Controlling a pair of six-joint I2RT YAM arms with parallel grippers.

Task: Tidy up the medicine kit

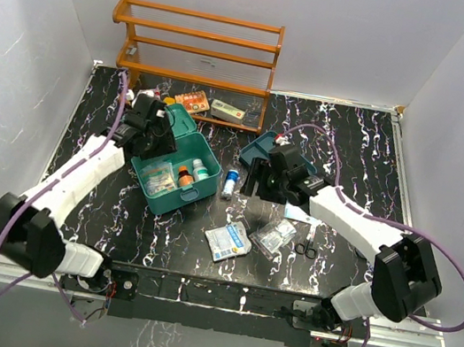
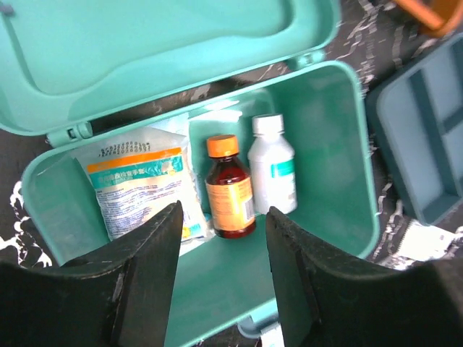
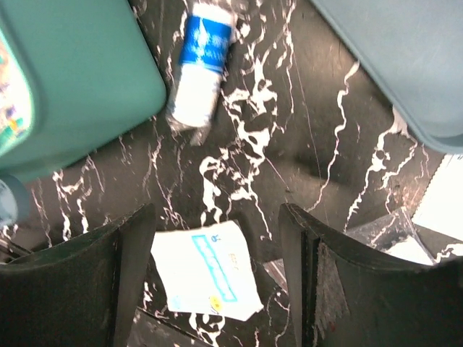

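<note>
The teal medicine kit (image 1: 196, 199) stands open at centre left, its lid (image 2: 145, 50) tilted back. Inside lie a printed sachet pack (image 2: 141, 188), an amber bottle with an orange cap (image 2: 230, 191) and a white bottle (image 2: 273, 170). My left gripper (image 2: 223, 210) hovers over the kit (image 2: 325, 166), open, with nothing between its fingers. My right gripper (image 3: 217, 210) is open above the table, right of the kit (image 3: 79, 65). Below it lies a white packet with blue print (image 3: 206, 271), and ahead of it a blue-and-white tube (image 3: 201, 61).
A dark teal tray (image 1: 259, 147) lies behind the right gripper (image 1: 259, 174). A clear bag (image 1: 273, 235), scissors (image 1: 306, 245) and the white packet (image 1: 227, 241) lie near the front. An orange wooden rack (image 1: 200, 51) stands at the back, small boxes (image 1: 193, 100) under it.
</note>
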